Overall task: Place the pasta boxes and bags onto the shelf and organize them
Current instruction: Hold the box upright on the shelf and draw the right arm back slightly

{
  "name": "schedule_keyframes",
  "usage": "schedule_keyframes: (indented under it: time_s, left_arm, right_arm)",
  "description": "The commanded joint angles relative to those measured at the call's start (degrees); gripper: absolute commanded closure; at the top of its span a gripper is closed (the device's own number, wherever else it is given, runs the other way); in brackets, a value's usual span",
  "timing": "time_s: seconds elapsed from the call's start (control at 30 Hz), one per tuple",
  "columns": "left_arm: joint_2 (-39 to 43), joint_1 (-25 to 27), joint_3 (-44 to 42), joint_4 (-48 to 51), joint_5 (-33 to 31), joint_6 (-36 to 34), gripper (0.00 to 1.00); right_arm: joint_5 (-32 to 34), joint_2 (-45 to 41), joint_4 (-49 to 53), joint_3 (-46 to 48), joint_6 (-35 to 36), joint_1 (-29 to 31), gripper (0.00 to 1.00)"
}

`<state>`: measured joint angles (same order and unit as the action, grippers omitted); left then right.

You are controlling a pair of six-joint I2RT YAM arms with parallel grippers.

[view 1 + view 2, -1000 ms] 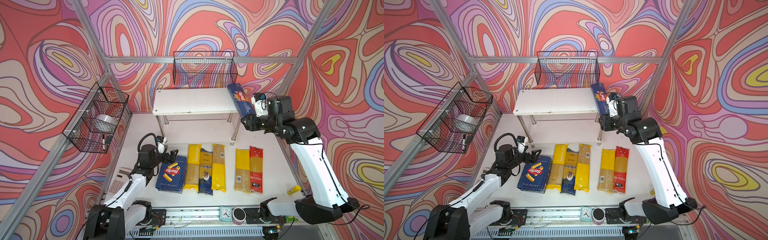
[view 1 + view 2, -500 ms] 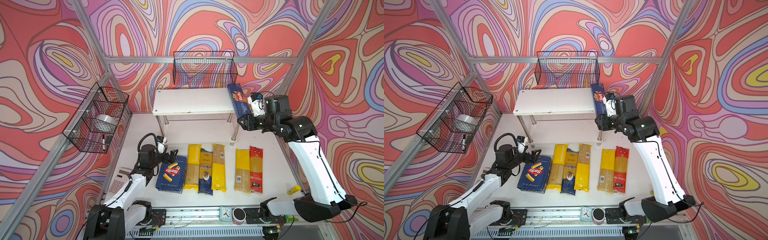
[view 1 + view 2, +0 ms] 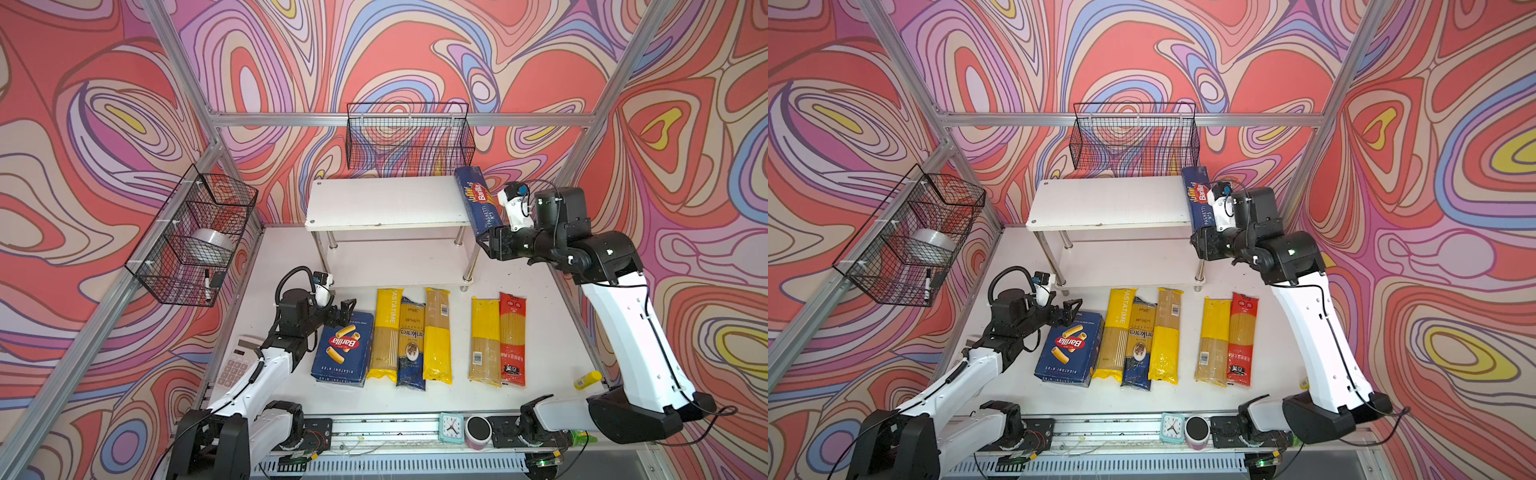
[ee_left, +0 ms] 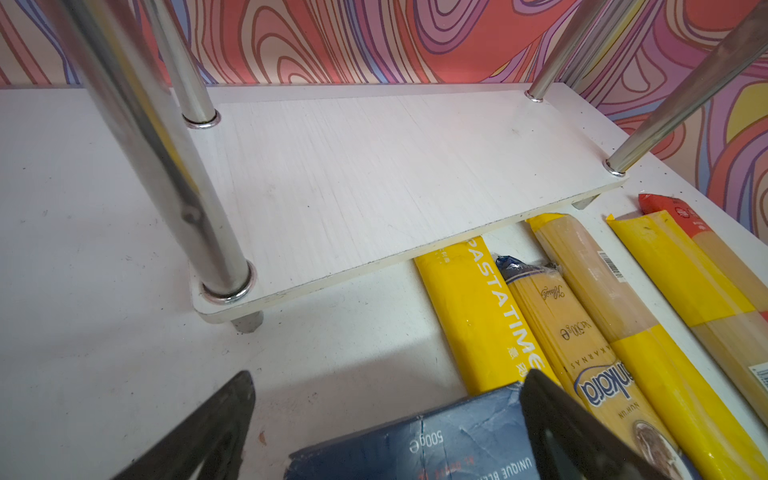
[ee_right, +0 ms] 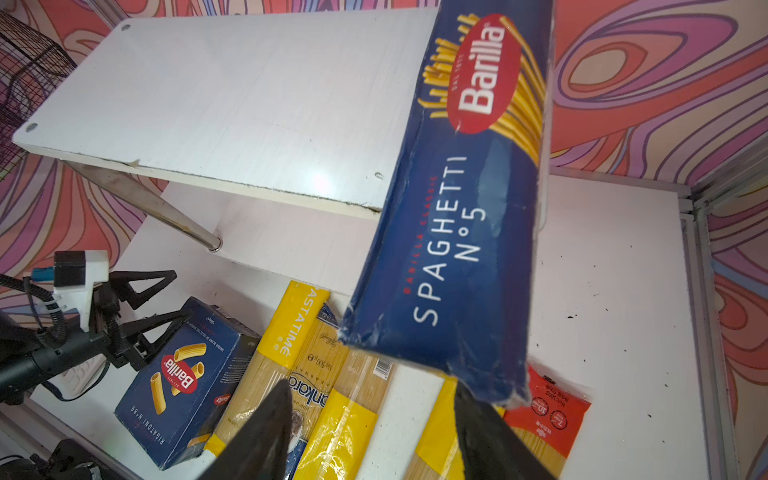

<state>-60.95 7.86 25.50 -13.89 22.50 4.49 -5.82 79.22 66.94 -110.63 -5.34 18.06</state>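
In the right wrist view the near end of the spaghetti box [image 5: 457,232] covers one fingertip of the right end effector [image 5: 372,386], so it cannot be told whether the box is pinched or only rests there. In both top views those fingertips are too dark and small to separate from the box. The box also hides the right end of the shelf [image 3: 386,203]; the back of its lower board sits under the top one.

In the left wrist view the bottom edge cuts off the rigatoni box [image 4: 415,449] and the left end effector [image 4: 388,374]. The far end of the PASTATIME bag [image 4: 478,311] slips under the lower board. The silvery thing [image 3: 212,243] in the side basket [image 3: 174,232], possibly a tape roll, is unclear through the mesh.
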Motion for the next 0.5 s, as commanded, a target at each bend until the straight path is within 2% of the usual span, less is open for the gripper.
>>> schedule_keyframes:
  time_s: [0.0, 0.3, 0.47]
  left_arm:
    - [0.83, 0.21, 0.08, -0.26, -0.21, -0.61, 0.0]
    - [1.97, 0.23, -0.88, -0.86, -0.93, -0.34, 0.0]
    - [2.92, 0.18, -1.5, -1.31, -0.82, -0.36, 0.0]
  right_arm:
    - [0.51, 0.38, 1.8, -3.8, 2.22, -0.06, 0.36]
    - [0.29, -1.59, 8.62, -5.48, 1.56, -0.05, 0.35]
    - [-7.38, -4.44, 10.4, 0.9, 4.02, -0.05, 0.34]
